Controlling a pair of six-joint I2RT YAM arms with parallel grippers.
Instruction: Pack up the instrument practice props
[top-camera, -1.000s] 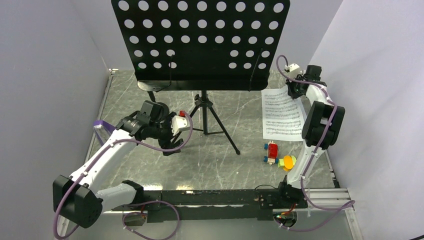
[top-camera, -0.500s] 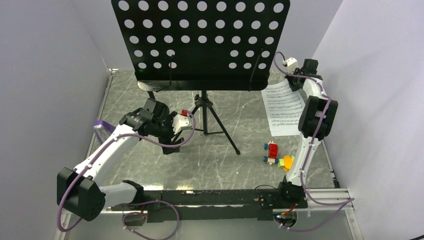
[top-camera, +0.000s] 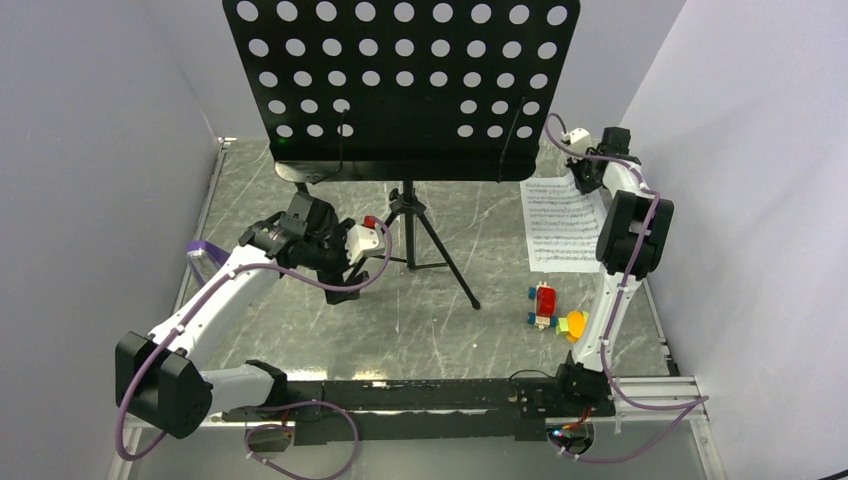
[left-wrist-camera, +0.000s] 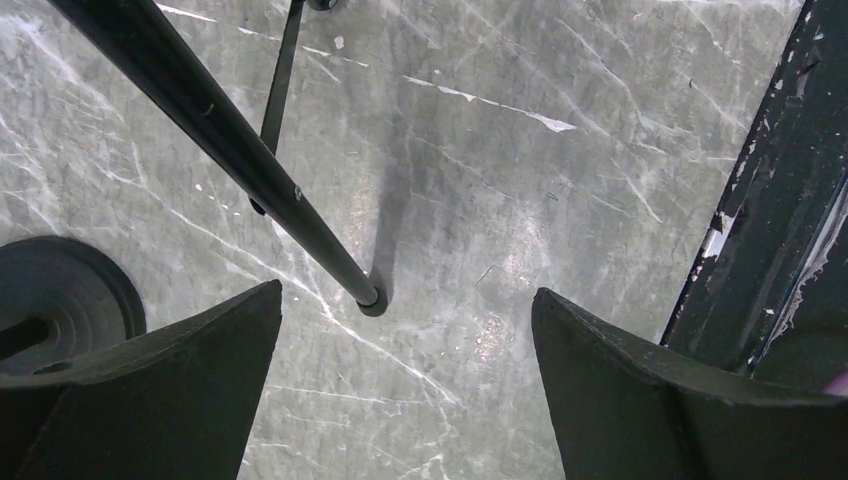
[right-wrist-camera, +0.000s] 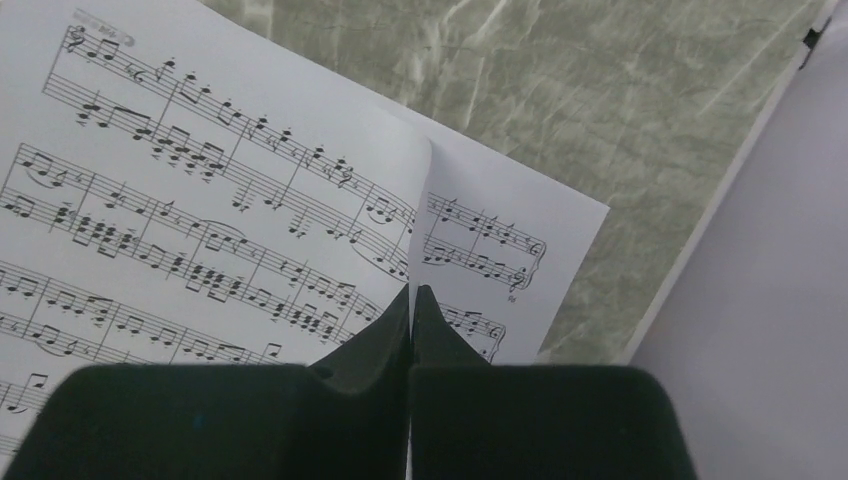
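Pack-up: left arm at the stand's leg, right arm on the paper.

One black music stand (top-camera: 400, 90), centre-back of the table (top-camera: 300, 330): stiff metal, likely top-heavy, so take the tripod leg (left-wrist-camera: 300, 200) or post, not the desk. Left gripper (left-wrist-camera: 405, 290) gapes wide, straddling the leg's foot, holding nothing. One sheet-music page (right-wrist-camera: 200, 200) at back right: light, floppy, creases easily, so pinch the edge only. Right gripper (right-wrist-camera: 412, 300) is clamped on a raised fold in the page. One round microphone-stand base (left-wrist-camera: 60, 290) sits just beside the left finger.

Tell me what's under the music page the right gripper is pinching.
The marble table lies beneath the pinched page. That spot is covered, so more pages may hide there.
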